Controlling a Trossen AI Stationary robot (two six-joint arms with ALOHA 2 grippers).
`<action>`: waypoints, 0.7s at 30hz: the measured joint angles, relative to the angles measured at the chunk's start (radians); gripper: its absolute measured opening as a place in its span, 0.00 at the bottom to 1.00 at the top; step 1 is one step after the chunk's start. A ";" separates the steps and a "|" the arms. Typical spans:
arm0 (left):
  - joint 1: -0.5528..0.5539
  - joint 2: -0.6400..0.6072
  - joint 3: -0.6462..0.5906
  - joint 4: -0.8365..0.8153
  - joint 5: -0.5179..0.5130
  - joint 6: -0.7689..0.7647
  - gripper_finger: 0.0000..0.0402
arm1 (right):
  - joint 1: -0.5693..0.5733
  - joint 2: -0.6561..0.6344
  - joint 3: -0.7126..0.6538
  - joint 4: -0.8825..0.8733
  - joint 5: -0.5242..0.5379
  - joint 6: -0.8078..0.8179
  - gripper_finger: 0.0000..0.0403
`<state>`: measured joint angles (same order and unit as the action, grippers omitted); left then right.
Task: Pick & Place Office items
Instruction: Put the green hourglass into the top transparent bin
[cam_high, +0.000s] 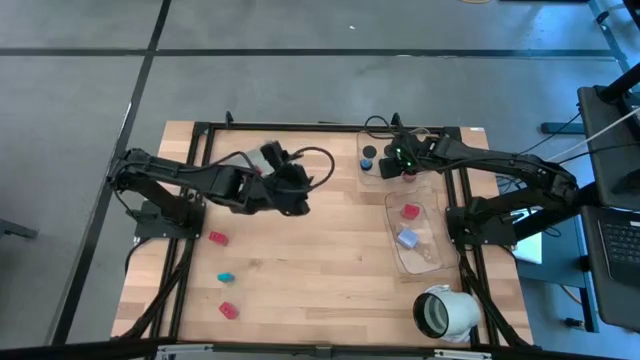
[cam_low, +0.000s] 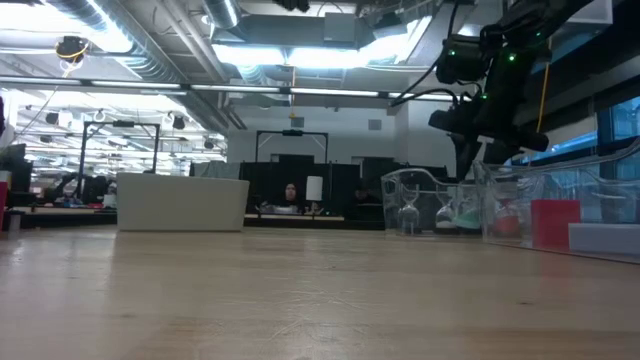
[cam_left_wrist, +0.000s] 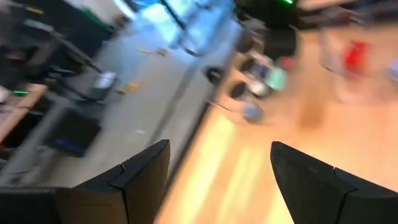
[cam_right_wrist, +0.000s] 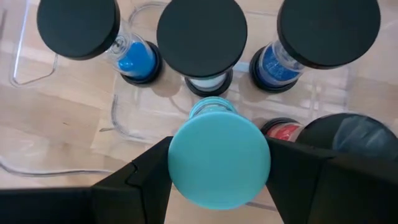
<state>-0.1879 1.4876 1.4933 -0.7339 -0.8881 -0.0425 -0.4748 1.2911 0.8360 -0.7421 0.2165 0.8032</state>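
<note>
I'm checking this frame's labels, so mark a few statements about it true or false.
1. The right gripper is shut on a teal-capped hourglass timer. True.
2. The left gripper grips a red block. False: it is open and empty.
3. A lavender cube lies in the clear plastic tray. True.
4. The big white hollow cylinder stands beside the left arm. False: it lies at the table's near right corner.
</note>
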 joint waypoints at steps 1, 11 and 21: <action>0.000 0.000 0.000 -0.023 0.041 -0.011 0.68 | 0.000 0.000 0.000 0.001 -0.002 0.000 0.52; 0.000 0.000 0.000 -0.131 0.178 -0.071 0.68 | -0.002 0.000 0.000 0.000 -0.051 -0.007 0.52; 0.000 0.000 0.000 -0.139 0.174 -0.071 0.68 | -0.002 0.000 0.000 0.000 -0.049 -0.007 0.53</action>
<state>-0.1879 1.4879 1.4933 -0.8730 -0.7145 -0.1132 -0.4767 1.2911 0.8364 -0.7418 0.1677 0.7959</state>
